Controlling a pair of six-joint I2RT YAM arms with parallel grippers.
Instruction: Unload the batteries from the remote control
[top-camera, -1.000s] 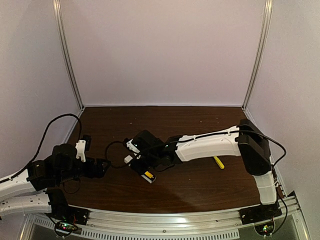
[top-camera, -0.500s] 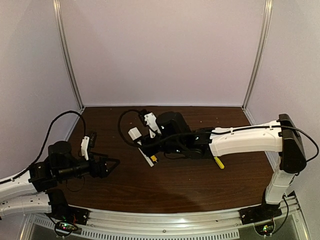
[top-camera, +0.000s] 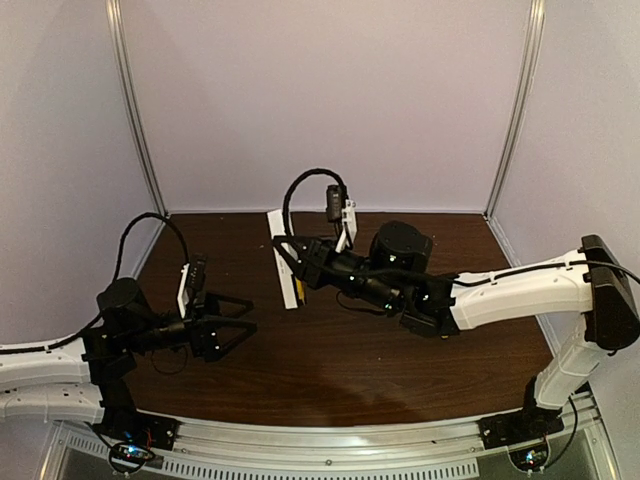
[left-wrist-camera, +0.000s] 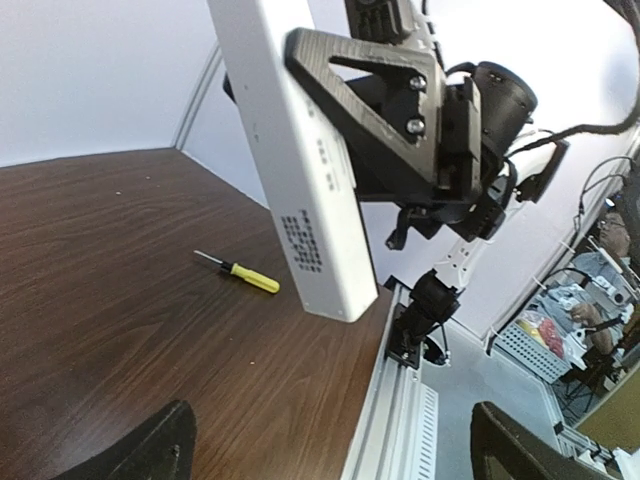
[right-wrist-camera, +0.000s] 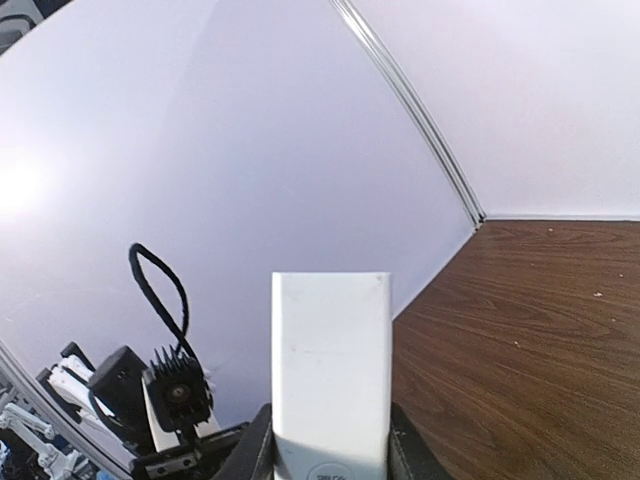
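Observation:
My right gripper (top-camera: 305, 275) is shut on the remote control (top-camera: 283, 258), a slim white bar held in the air above the back-left of the table, tilted with its free end up and away. In the right wrist view the white bar (right-wrist-camera: 331, 370) rises between the two black fingers of my right gripper (right-wrist-camera: 330, 442). In the left wrist view the remote control (left-wrist-camera: 300, 180) hangs overhead, with a black finger (left-wrist-camera: 370, 90) pressed against its side. My left gripper (top-camera: 240, 315) is open and holds nothing, low and left of the remote, also seen as my left gripper (left-wrist-camera: 335, 445). The batteries are hidden.
A yellow-handled screwdriver (left-wrist-camera: 240, 273) lies on the brown table (top-camera: 330, 365) to the right. The metal front rail (left-wrist-camera: 400, 400) runs along the near edge. White walls (top-camera: 330, 100) close the back and sides. A black cable (top-camera: 305, 185) loops above the right wrist.
My right arm has lifted the remote off the table and carried it up and toward the back. My left arm has shifted only slightly toward the middle, jaws still open.

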